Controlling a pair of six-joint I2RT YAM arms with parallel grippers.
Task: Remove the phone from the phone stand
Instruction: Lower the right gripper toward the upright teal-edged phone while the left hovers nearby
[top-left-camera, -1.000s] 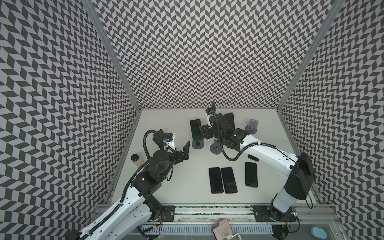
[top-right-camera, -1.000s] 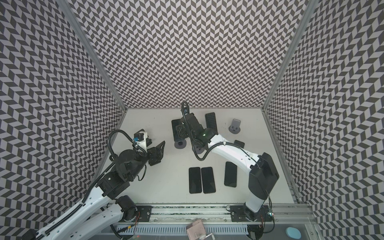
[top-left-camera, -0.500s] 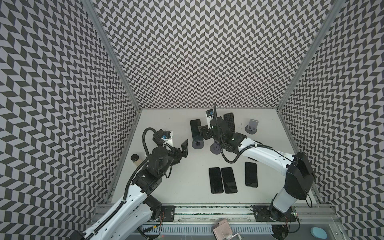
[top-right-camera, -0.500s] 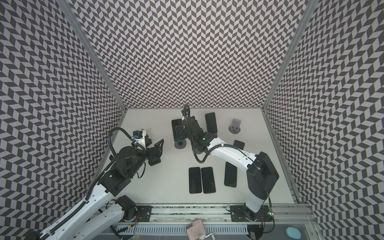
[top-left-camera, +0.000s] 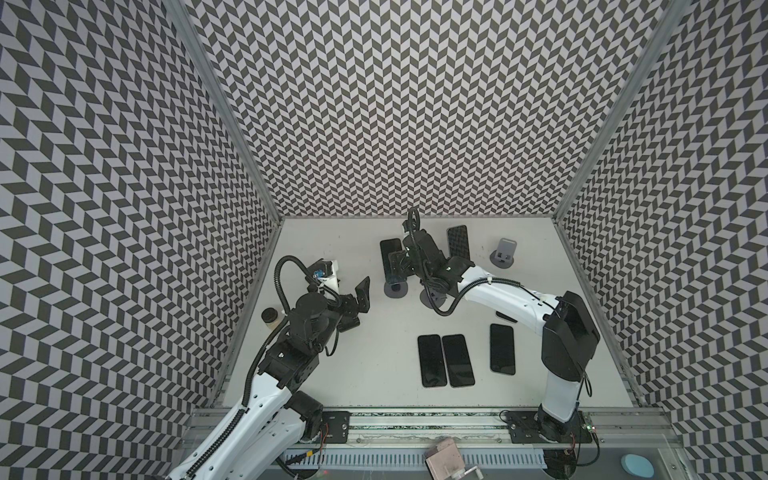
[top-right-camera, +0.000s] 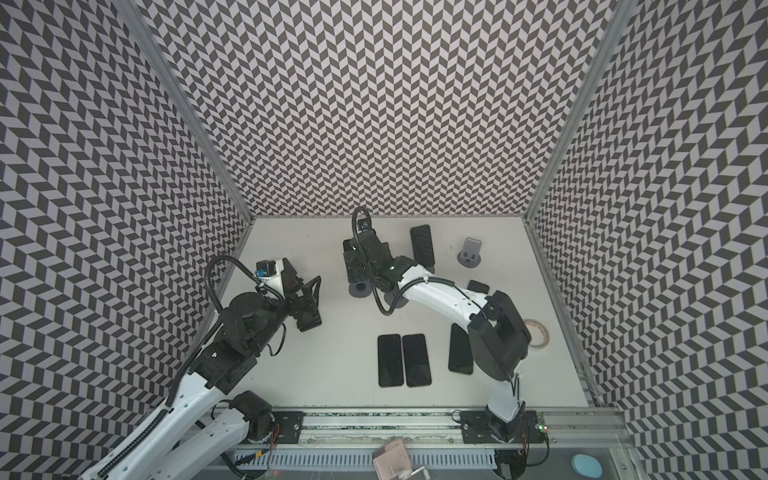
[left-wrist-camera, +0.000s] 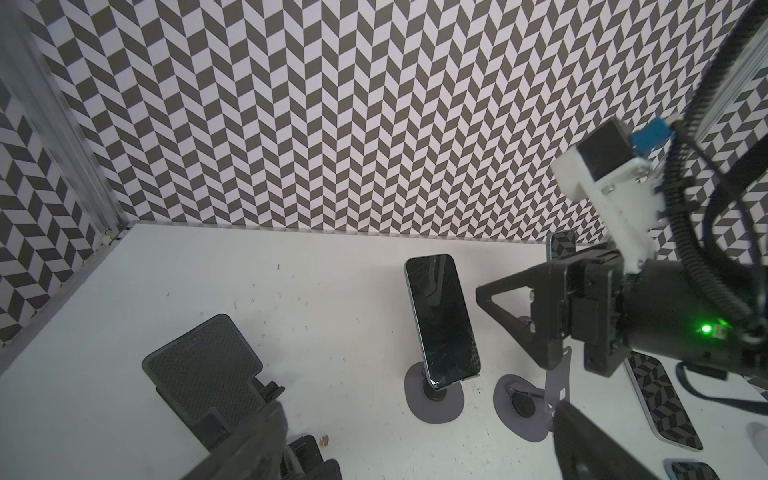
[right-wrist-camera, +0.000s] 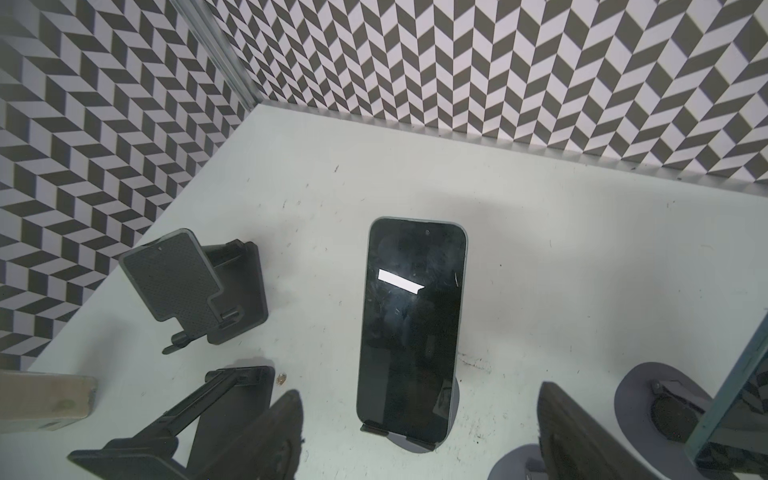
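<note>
While the phone (right-wrist-camera: 411, 328) leans back on its phone stand (top-left-camera: 395, 289) near the back of the workspace, bottom edge seated behind the small lip (right-wrist-camera: 376, 429), nothing has hold of it. The right gripper (right-wrist-camera: 417, 395) hangs just in front with its jaws parted on either side of the phone's lower half, gripping nothing. The left gripper (top-left-camera: 356, 306) is spread wide and empty, well apart from the stand, so nothing steadies the base. That is the main risk, I judge: if the jaws close off-centre, or pull forward instead of lifting the phone clear of the lip, the light stand may drag along or tip over. The glossy glass could also slip between the pads if they bite too low or only on a corner. An empty stand (left-wrist-camera: 521, 409) sits just beside, and a wide jaw sweeping in could knock it.
</note>
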